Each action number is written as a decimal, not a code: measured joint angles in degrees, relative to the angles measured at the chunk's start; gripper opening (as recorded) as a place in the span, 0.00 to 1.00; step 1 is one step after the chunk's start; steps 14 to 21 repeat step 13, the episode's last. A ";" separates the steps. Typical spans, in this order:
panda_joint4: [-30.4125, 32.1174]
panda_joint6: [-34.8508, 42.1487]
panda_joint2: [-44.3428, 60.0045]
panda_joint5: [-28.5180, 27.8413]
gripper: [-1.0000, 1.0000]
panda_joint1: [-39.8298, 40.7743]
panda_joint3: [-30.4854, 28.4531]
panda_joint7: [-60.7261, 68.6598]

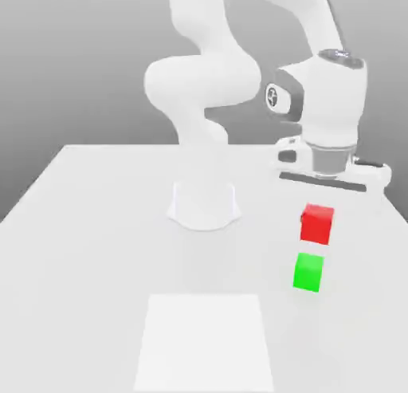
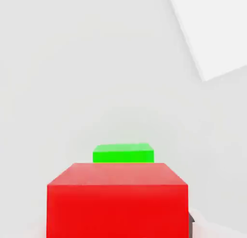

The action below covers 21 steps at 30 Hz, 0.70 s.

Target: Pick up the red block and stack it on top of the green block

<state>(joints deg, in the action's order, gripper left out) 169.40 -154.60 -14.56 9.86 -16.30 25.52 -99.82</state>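
The red block (image 1: 317,223) hangs in the air just under my hand, with my gripper (image 1: 318,214) shut on it. In the hand view the red block (image 2: 117,199) sits close in front, and a dark bit of one fingertip (image 2: 191,223) shows at its side. The green block (image 1: 308,272) rests on the white table, a little below the red one and slightly toward the exterior view's left, with a small gap between them. Past the red block's top edge, the hand view shows the green block (image 2: 123,153) lying on the table.
The arm's white base (image 1: 204,205) stands mid-table, to the exterior view's left of the blocks. A paler square patch (image 1: 205,345) lies flat on the table's near part; it also appears in the hand view as a pale patch (image 2: 212,29). The table's right edge runs well clear of the blocks.
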 joint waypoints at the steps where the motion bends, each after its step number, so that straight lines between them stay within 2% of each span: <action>1: -0.05 -0.81 1.09 -1.79 0.00 0.79 0.25 -1.29; 8: -0.35 -7.85 8.95 -11.97 0.00 6.13 2.78 -8.34; 12: -0.21 -12.86 13.31 -13.76 0.00 6.55 2.97 -9.59; 13: -0.12 -14.21 14.32 -12.92 1.00 6.73 3.20 -9.01; 21: -0.12 -14.21 14.32 -12.92 1.00 6.73 3.20 -9.01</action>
